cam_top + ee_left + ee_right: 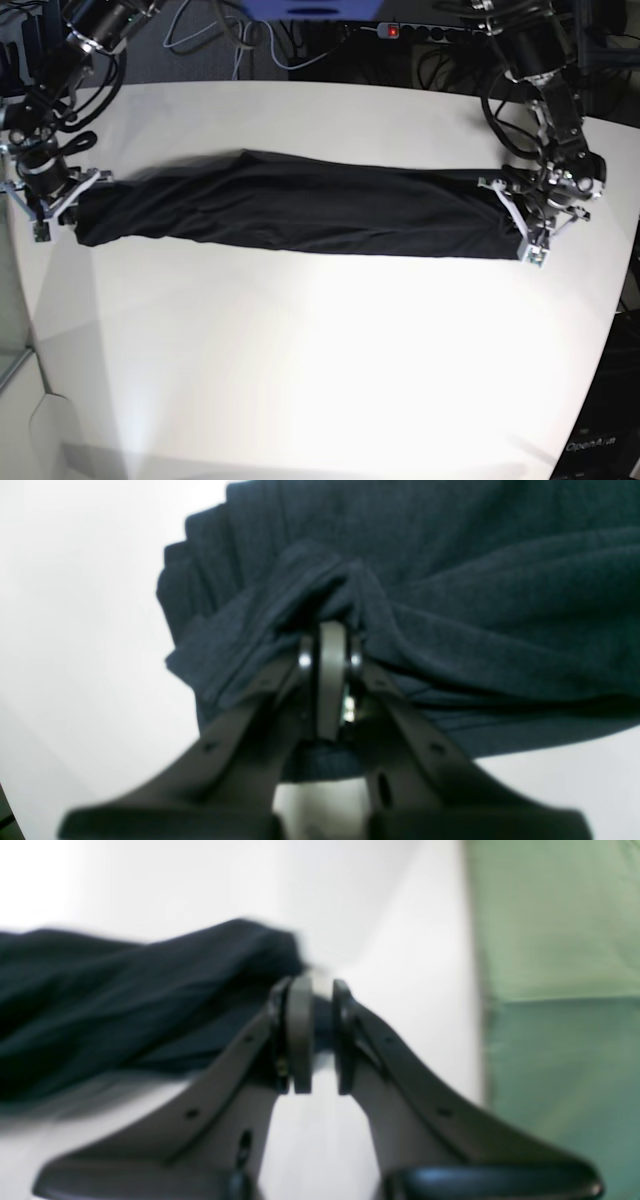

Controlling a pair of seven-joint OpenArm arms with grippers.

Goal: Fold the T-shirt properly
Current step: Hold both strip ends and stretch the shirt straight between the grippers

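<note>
The black T-shirt [300, 210] lies stretched into a long, narrow band across the white table [320, 350]. At its right end in the base view, my left gripper [515, 215] is shut on the cloth. The left wrist view shows its jaws [330, 630] pinching a bunched fold of the T-shirt [475, 605]. At the band's left end is my right gripper [75, 205]. In the right wrist view its jaws [322, 990] stand nearly together, with nothing between the pads.
A power strip [420, 32] and loose black cables lie behind the table's far edge. A green surface [560, 990] lies beyond the table edge near the right gripper. Bare white tabletop stretches in front of the shirt.
</note>
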